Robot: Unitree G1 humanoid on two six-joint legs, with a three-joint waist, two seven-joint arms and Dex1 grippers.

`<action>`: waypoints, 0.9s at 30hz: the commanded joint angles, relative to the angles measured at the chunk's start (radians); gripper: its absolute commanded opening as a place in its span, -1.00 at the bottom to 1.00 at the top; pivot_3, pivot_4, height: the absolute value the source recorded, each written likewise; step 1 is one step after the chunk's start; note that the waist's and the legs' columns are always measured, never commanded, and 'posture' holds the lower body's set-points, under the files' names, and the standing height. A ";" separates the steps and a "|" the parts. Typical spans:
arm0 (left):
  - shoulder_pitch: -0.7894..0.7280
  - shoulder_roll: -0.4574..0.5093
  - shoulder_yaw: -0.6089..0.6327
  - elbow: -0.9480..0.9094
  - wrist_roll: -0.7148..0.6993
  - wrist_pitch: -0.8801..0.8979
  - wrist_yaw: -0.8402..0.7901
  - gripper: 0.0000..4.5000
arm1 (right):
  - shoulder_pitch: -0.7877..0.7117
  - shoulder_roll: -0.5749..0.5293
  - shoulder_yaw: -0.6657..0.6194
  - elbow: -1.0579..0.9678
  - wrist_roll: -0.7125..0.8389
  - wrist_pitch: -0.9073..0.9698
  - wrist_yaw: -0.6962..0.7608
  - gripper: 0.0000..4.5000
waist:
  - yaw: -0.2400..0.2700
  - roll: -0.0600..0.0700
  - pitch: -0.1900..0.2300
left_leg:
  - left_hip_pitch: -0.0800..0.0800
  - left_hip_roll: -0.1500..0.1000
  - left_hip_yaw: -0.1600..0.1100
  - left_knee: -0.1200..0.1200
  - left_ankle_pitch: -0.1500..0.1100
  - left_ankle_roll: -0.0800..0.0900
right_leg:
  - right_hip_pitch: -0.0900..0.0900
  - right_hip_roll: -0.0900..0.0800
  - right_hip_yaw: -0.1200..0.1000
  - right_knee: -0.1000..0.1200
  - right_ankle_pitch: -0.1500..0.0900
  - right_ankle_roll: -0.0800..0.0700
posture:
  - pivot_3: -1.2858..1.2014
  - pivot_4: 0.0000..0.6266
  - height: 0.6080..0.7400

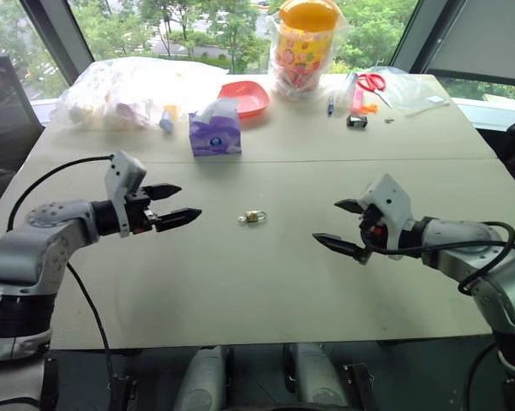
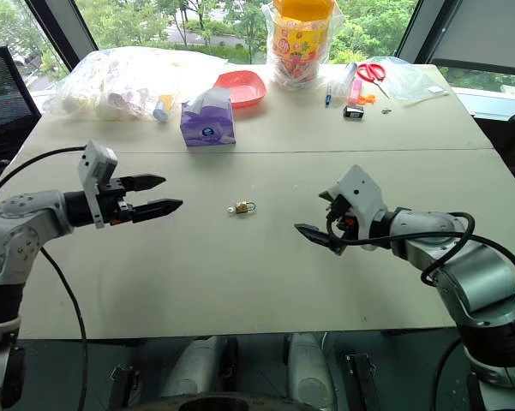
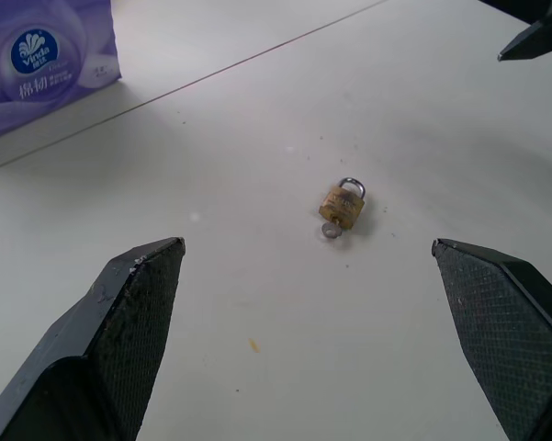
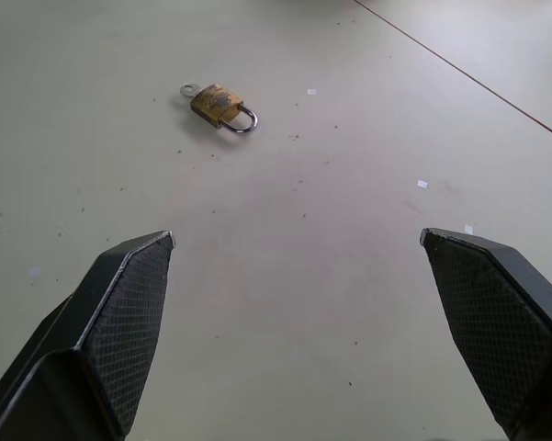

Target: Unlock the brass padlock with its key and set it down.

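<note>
Lying flat on the grey table point(image 1: 266, 282), the brass padlock point(image 1: 254, 217) sits between the left gripper point(image 1: 182, 204) and right gripper point(image 1: 337, 225), both spread wide and empty, well apart from it. A purple tissue box point(image 1: 214, 130) stands behind. In the left wrist view the key point(image 3: 331, 231) sticks from the padlock's base. In the right wrist view the shackle looks closed

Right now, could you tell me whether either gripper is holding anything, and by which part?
Nothing is held. The left gripper and right gripper are open, apart from the small brass padlock lying on the table.
</note>
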 commanded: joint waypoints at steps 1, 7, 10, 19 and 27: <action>-0.073 0.040 -0.054 0.071 0.073 -0.088 -0.066 0.99 | -0.125 -0.032 0.087 0.055 -0.068 -0.069 0.090 1.00 | -0.003 0.000 0.000 | 0.000 0.000 0.000 0.000 0.000 0.000 | 0.000 0.000 0.000 0.000 0.000 0.000 | 0.03 -0.52 1.00; -0.155 0.118 -0.184 0.175 0.173 -0.204 -0.268 0.99 | -0.407 0.051 0.332 0.323 -0.216 -0.209 0.299 1.00 | -0.007 0.000 0.000 | 0.001 0.002 0.001 -0.001 0.000 0.000 | -0.002 0.003 0.001 0.001 0.000 -0.001 | 0.03 -0.52 1.00; -0.173 0.115 -0.199 0.184 0.196 -0.228 -0.290 0.99 | -0.507 0.134 0.443 0.509 -0.319 -0.311 0.373 1.00 | -0.004 0.000 0.000 | -0.001 0.001 0.001 -0.001 0.000 0.000 | -0.003 0.003 0.001 0.002 0.000 0.000 | 0.03 -0.52 1.00; -0.066 0.020 -0.155 0.043 0.162 -0.171 -0.172 0.99 | -0.728 0.383 0.555 1.024 -0.515 -0.581 0.490 1.00 | -0.010 0.000 0.001 | -0.001 0.000 0.002 0.000 0.000 0.000 | -0.004 0.002 0.001 0.005 0.003 0.004 | 0.03 -0.52 1.00; 0.022 -0.005 -0.119 -0.064 0.129 -0.115 -0.096 0.99 | -0.814 0.504 0.548 1.288 -0.613 -0.731 0.548 1.00 | -0.010 0.001 0.001 | -0.001 0.001 0.001 0.000 0.000 -0.001 | -0.004 0.003 0.000 0.007 0.003 0.004 | 0.03 -0.52 1.00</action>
